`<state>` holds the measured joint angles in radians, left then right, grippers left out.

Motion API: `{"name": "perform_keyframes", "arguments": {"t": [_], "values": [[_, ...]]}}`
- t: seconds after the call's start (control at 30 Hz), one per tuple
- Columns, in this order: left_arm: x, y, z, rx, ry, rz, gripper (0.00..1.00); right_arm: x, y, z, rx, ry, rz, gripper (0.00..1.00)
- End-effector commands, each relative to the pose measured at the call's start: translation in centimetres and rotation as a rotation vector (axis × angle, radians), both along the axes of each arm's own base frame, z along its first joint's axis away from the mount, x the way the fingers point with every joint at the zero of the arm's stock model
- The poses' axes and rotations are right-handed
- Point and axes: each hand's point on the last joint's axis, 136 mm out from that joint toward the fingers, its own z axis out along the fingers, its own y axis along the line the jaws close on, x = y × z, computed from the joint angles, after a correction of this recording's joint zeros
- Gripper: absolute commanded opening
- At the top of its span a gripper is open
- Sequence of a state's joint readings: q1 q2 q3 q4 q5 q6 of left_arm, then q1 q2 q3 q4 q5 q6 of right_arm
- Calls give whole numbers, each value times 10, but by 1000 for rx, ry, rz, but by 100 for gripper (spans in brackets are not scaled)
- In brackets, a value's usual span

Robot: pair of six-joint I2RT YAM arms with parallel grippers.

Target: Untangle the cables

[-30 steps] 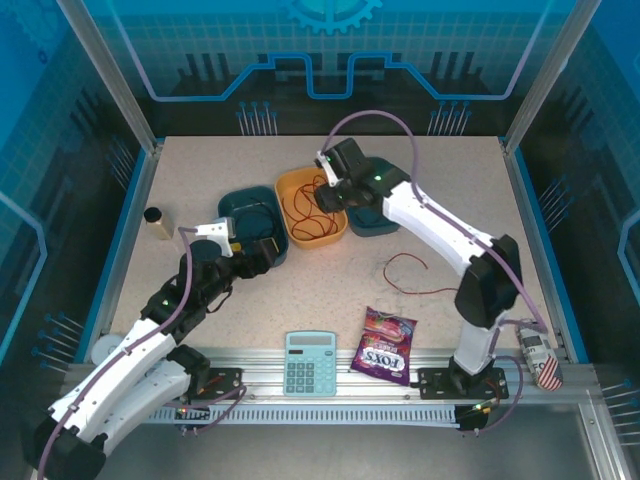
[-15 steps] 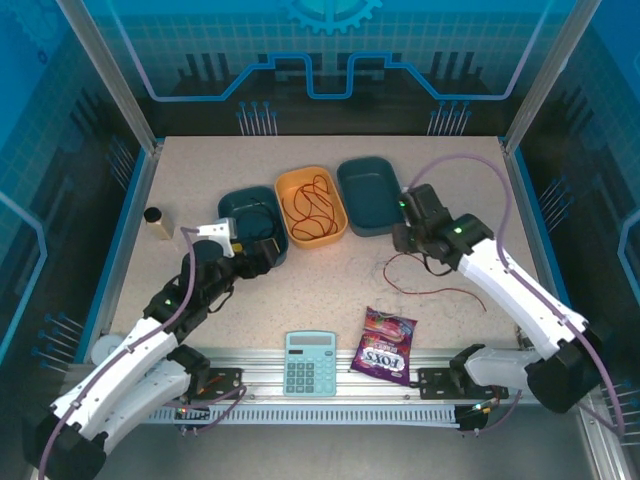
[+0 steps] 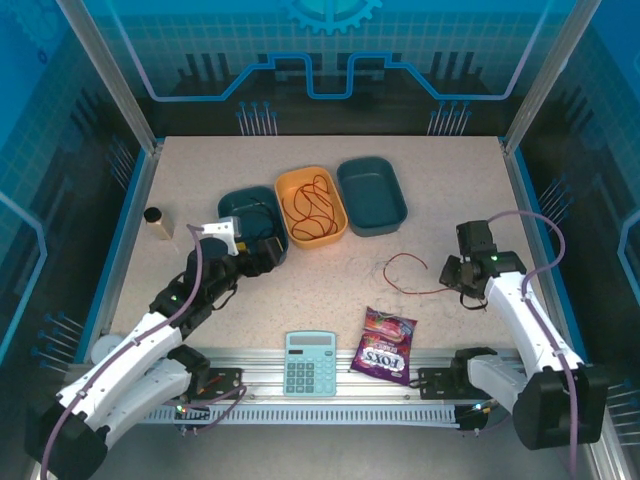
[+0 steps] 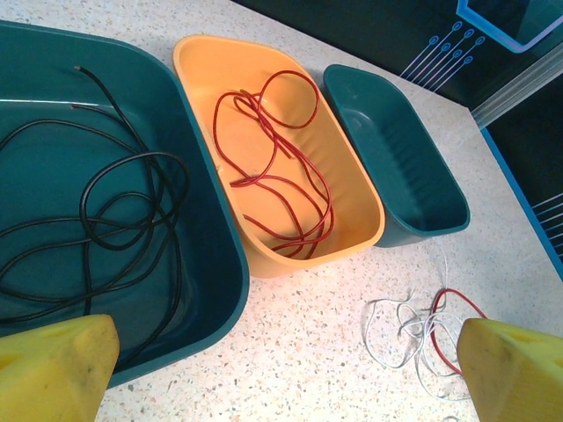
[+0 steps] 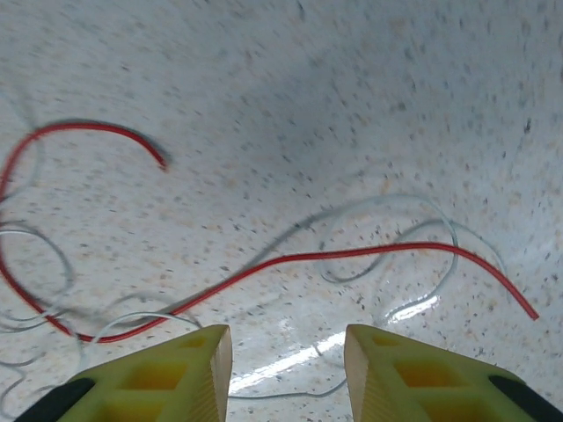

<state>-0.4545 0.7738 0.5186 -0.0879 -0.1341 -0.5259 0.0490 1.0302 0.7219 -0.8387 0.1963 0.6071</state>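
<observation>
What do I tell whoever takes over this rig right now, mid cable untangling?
Left tool: open, empty, by the near edge of the left dark teal plastic tub, which holds the thin black wire.
Right tool: open, empty, over the tangle.
Done: one thin red wire lies in the orange plastic tub.
Left: a second red wire and the thin white wire lie crossed on the speckled table. The right teal tub holds nothing.

A robotics lab cell: a speckled table [image 3: 450,190] fenced by aluminium posts [image 3: 108,75] and blue panels [image 3: 330,60] printed with circuit art, robot arms [image 3: 130,350] bolted to a rail [image 3: 250,357] at its edge.
</observation>
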Motion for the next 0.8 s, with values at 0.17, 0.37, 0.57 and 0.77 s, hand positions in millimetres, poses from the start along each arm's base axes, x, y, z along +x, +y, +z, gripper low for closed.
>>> {"name": "perform_keyframes", "arguments": {"t": [0.17, 0.37, 0.57, 0.77], "values": [[0, -1, -4, -18, 2, -1, 99, 10, 2, -21, 111, -35, -97, 38], [0, -1, -7, -20, 6, 4, 99, 13, 6, -32, 150, -46, -131, 37], [1, 0, -6, -17, 4, 5, 99, 12, 9, -45, 174, -23, -145, 37], [1, 1, -9, -13, 9, 9, 99, 10, 12, -59, 186, 2, -152, 37]]}}
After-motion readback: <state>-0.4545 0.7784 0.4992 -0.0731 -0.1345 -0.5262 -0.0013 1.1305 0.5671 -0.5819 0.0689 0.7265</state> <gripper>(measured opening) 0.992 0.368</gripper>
